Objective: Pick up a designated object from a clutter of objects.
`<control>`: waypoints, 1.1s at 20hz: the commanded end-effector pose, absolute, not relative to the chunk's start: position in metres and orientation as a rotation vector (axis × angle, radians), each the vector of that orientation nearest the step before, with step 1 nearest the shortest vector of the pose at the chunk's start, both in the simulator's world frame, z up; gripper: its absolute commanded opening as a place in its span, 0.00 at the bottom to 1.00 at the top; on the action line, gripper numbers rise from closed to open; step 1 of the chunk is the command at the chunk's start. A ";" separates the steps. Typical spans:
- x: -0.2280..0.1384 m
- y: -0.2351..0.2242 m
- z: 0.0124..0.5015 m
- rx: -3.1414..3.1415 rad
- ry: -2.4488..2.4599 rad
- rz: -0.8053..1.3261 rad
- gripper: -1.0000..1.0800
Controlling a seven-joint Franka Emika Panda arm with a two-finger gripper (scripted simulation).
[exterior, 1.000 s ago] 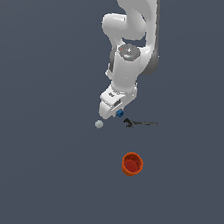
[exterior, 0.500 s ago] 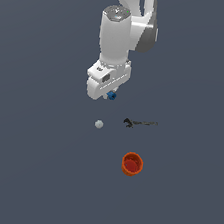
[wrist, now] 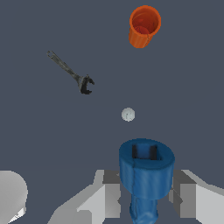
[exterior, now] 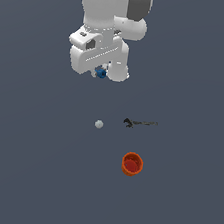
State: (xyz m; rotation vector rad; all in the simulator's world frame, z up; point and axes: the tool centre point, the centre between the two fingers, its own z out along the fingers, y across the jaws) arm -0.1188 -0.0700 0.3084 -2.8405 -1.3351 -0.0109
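The hand [exterior: 101, 72] is clamped on the blue piece [wrist: 145, 175], its two fingers [wrist: 107, 194] pressing the piece from either side (the wrist view shows a squared socket in the piece's round top). In the exterior view the blue piece [exterior: 101, 73] shows only as a small speck under the white arm, raised well clear of the desk [exterior: 26, 162]. Taking the pale grey ball [exterior: 98, 124] as landmark: the blue piece hangs above and beyond it; the thin dark wrench [exterior: 138, 123] lies on the desk toward the exterior view's right of the ball; the orange cup [exterior: 132, 164] stands farther out on that same side, nearer the camera, well apart from both.
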 end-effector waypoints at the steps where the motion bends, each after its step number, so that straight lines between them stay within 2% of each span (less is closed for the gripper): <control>1: -0.124 -0.083 0.331 -2.841 -1.334 -0.008 0.00; 12: -0.137 -0.124 0.403 -2.844 -1.333 -0.002 0.00; 22: -0.138 -0.135 0.422 -2.845 -1.333 0.000 0.00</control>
